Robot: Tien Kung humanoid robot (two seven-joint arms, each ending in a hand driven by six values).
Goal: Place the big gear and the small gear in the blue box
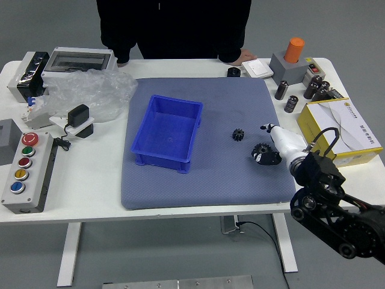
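Big gear [262,149] sits by right hand's [289,142] spread fingers [268,158], likely pre-grasp; next needs closing, lifting to blue box [167,129], then small gear [238,135].

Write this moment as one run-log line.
right hand: at big gear | small gear: on mat | blue box: empty | gears boxed: none

Right arm [323,224] of mine glossy black; round joint caps [309,202] grey-ringed. Black cable [337,139] looped near wrist. My right hand [287,142] white-shelled, fingers [269,158] mostly black.
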